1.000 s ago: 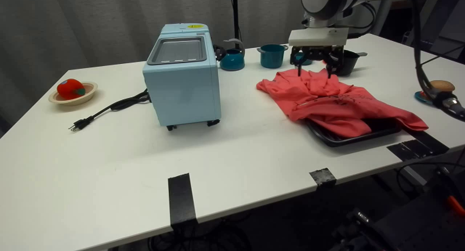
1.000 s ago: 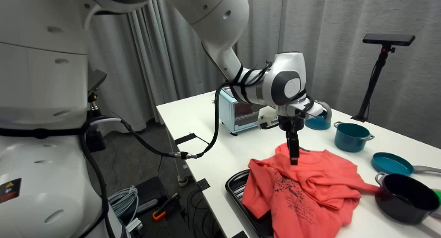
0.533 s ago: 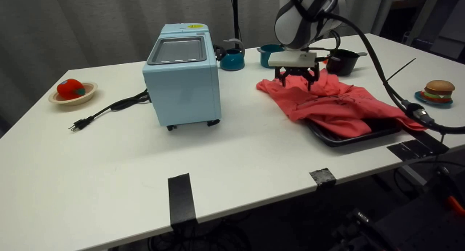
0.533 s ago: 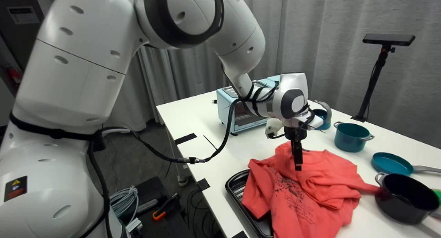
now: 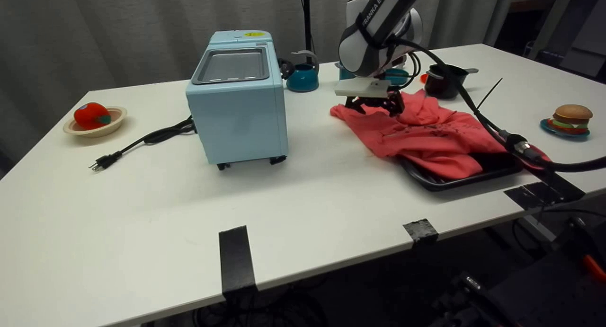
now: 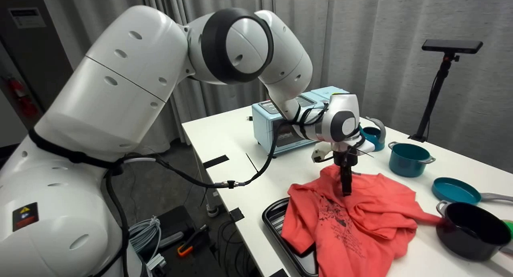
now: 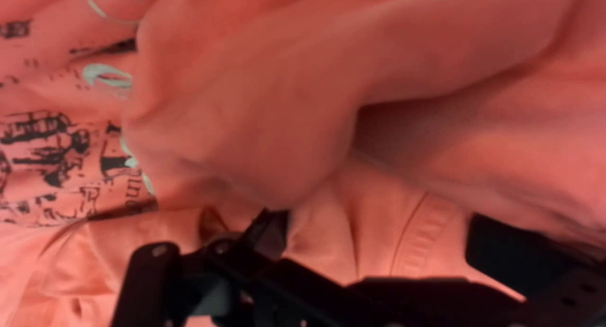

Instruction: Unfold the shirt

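Observation:
The coral-red shirt (image 5: 421, 142) lies crumpled and partly folded over itself on the table, with dark print on its front. It also shows in an exterior view (image 6: 360, 237) and fills the wrist view (image 7: 236, 90). Part of it covers a black tray (image 5: 442, 187). My gripper (image 5: 374, 113) is down at the shirt's far end, away from the tray. Its jaws stand wide apart, with shirt cloth between them in the wrist view (image 7: 386, 234). The fingertips are partly hidden by folds. In an exterior view the gripper (image 6: 346, 193) touches the shirt.
A light-blue toaster oven (image 5: 241, 114) stands beside the shirt. A teal pot (image 6: 409, 160), a teal pan (image 6: 457, 190) and a black pot (image 6: 469, 233) stand along the shirt's far side; a sleeve reaches the black pot. A toy burger (image 5: 570, 119) sits on a plate.
My gripper has come down and moved toward the oven side, from above the shirt into its folds. The cloth near the fingers has shifted slightly.

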You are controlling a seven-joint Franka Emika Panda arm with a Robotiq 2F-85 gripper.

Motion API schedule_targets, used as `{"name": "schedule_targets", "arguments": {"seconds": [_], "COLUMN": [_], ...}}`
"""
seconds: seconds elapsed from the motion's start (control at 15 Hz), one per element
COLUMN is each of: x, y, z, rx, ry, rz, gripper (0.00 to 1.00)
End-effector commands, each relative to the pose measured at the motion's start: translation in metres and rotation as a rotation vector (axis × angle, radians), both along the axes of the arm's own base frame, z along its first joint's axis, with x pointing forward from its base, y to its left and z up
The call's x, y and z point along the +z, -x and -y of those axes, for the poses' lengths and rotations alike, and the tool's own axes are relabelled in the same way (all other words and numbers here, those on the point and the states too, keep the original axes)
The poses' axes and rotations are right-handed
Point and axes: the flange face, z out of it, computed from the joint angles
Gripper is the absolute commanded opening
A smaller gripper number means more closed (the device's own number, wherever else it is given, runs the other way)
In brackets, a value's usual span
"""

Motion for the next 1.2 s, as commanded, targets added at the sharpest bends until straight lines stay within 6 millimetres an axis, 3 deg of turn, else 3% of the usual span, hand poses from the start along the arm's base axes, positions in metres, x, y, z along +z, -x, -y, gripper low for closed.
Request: {"name": "schedule_targets", "arguments": {"seconds": [0.0,0.33,0.6,1.13], "x": [-0.012,0.001,0.013,0.039], "y": [-0.026,-0.063,-0.078,-0.074], "z": [-0.015,-0.025,-0.03,-0.019], "rx": [-0.066,-0.126,-0.143,-0.143], "ry": [-0.006,-0.028,-0.025,-0.027], "rz": [0.007,0.059,0.117,0.093], "gripper": [1.0,1.0,1.0,1.0]}}
